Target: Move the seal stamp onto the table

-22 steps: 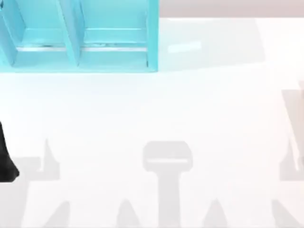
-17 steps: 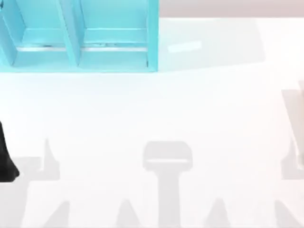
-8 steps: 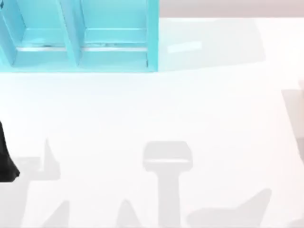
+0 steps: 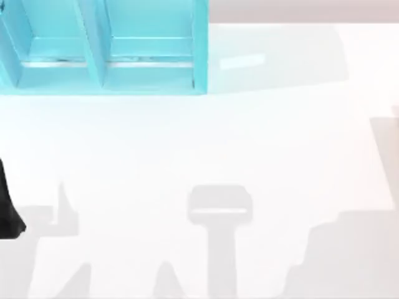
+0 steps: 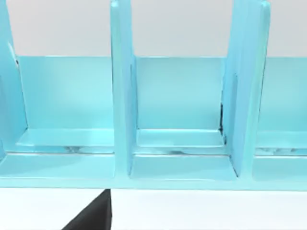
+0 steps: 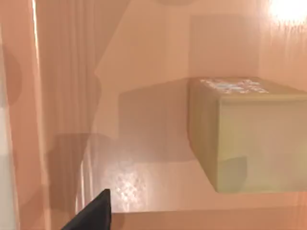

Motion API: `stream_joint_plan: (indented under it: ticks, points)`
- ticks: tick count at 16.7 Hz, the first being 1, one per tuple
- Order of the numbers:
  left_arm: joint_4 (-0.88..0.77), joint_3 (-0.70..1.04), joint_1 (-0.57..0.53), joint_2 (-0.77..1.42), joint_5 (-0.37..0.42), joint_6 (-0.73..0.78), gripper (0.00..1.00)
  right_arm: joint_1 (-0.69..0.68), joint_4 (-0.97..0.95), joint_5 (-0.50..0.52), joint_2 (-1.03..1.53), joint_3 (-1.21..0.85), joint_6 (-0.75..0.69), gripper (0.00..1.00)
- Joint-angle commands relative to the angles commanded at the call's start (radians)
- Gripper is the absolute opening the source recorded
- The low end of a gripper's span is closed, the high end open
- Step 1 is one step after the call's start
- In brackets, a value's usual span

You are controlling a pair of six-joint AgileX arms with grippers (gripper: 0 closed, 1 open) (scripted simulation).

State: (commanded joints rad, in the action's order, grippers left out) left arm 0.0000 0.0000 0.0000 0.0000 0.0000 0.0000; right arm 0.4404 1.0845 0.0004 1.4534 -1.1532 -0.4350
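White table point(image 4: 206, 143) | seal stamp point(image 6: 249, 134) ahead of right gripper | grip state unclear

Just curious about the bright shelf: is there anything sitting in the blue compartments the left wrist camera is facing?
No, the turquoise shelf unit shows bare compartment floors and back walls.

Glossy white worktop point(image 4: 187, 143), grey shadows along near edge. Turquoise shelf unit point(image 4: 100, 47) with compartments at far left. Pale wall strip point(image 4: 299, 9) behind. Peach-toned surfaces with bright glare in right wrist view.
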Motion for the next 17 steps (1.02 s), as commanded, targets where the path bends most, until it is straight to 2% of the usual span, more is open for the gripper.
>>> stream_joint_plan:
  ticks: [5,10,14,17]
  points:
    - [0.000,0.000,0.000,0.000,0.000,0.000,1.00,0.066,0.149,-0.001,0.204,-0.181,-0.064,1.00]
    - [0.000,0.000,0.000,0.000,0.000,0.000,1.00,0.071,0.160,-0.001,0.219,-0.195,-0.068,1.00]
    - [0.000,0.000,0.000,0.000,0.000,0.000,1.00,0.067,0.119,-0.001,0.227,-0.158,-0.065,1.00]
    - [0.000,0.000,0.000,0.000,0.000,0.000,1.00,0.067,-0.008,-0.001,0.261,-0.069,-0.064,1.00]
